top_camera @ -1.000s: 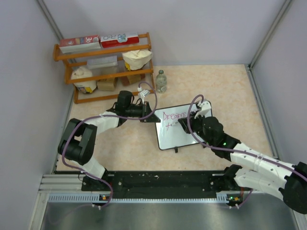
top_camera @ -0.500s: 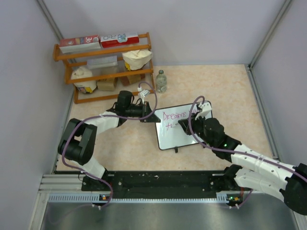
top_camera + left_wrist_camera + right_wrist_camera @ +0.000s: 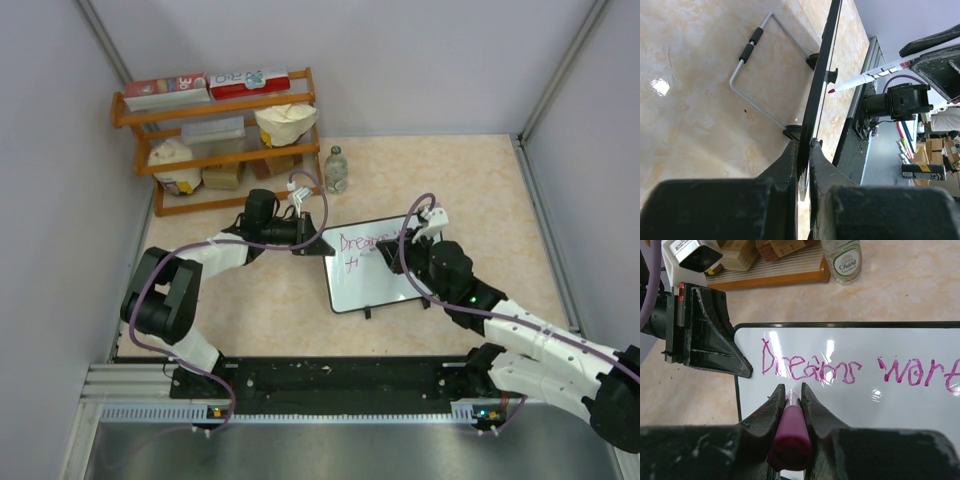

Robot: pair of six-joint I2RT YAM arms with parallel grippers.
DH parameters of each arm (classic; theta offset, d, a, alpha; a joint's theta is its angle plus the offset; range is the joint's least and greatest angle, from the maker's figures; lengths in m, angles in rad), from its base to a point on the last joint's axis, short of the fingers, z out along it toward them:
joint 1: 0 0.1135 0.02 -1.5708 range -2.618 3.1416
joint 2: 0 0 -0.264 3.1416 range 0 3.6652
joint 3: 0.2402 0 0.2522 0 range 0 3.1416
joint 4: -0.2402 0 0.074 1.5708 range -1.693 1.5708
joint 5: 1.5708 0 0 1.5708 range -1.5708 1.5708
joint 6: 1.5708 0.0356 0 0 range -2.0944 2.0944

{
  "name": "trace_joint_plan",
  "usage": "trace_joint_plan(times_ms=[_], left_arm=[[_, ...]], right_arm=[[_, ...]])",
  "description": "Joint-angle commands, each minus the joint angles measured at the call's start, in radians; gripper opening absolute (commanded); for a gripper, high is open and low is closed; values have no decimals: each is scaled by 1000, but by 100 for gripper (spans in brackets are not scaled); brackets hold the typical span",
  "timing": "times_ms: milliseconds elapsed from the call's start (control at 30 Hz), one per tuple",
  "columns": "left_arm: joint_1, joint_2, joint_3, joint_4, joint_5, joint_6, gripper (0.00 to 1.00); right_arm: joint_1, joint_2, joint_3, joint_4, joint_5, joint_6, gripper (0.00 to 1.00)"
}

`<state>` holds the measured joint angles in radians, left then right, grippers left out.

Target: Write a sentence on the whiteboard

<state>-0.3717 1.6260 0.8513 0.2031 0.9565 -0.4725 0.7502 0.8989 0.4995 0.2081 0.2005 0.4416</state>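
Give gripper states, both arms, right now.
Left gripper: shut on the whiteboard edge.
Right gripper: shut on the marker.

Looks like a robotics lab test cell. Closed in by plain grey partition walls [image 3: 420, 60] on aluminium posts [image 3: 562, 65], with a marble-patterned counter [image 3: 480, 180]. Fitted with a mounting rail [image 3: 330, 380] carrying the left arm [image 3: 190, 265] and right arm [image 3: 520, 330]. Wooden rack [image 3: 215, 115] of grocery props at the back; cardboard boxes [image 3: 936, 146] beyond.

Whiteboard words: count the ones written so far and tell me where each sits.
2 on the top line: "Dreams" at left, a second word, cut by the frame edge, to its right. A started second line shows below; the right gripper may hide more.
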Motion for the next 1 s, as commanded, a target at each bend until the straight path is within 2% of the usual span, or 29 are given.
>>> trace_joint_plan(times_ms=[0,600,967], left_arm=[[8,6,20,-30,-137,51,0],[8,5,22,-33,-137,52,0],[8,6,22,-33,-139,52,0]], right_arm=[[-11,5,51,56,0,-7,0],[-18,58,43,77,-12,13,0],[-20,-48,17,11,-7,17,0]])
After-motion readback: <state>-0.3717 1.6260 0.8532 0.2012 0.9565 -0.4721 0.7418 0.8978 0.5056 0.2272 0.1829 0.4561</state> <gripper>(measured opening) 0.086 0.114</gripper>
